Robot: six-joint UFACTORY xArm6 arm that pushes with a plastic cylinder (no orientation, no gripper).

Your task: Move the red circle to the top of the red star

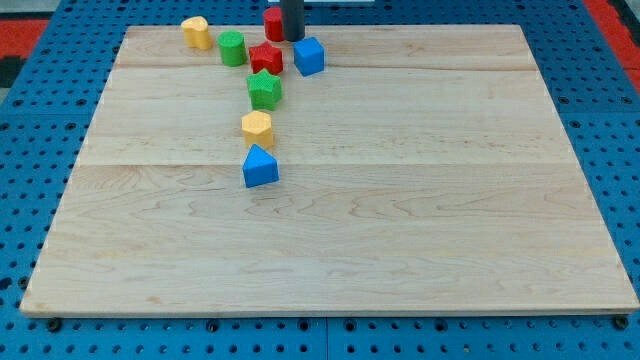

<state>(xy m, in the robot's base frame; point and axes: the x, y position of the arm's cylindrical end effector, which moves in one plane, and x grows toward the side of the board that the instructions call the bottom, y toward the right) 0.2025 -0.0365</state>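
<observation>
Wood makes up the big board, the largest thing I can see. It is pale, and it lies on a blue table full of small holes.

All the blocks sit in the top left part of the board. The red circle is at the very top edge. I see only its left side, because my rod stands in front of its right side. It looks like a short, round, bright red block. The red star sits just below it, close to it, but I cannot tell if the two touch.

A blue cube is just to the right of the red star. A green circle is just to the star's left, and a yellow block is further left, near the top edge. Below the red star sits a green star. Under that comes a yellow hexagon. Lowest of all is a blue triangle.

My rod comes down straight from the top of the view. It is dark. My tip is right beside the red circle, on its right, and just above the blue cube. I have no pincer on this arm, only the rod, so nothing opens or shuts.
</observation>
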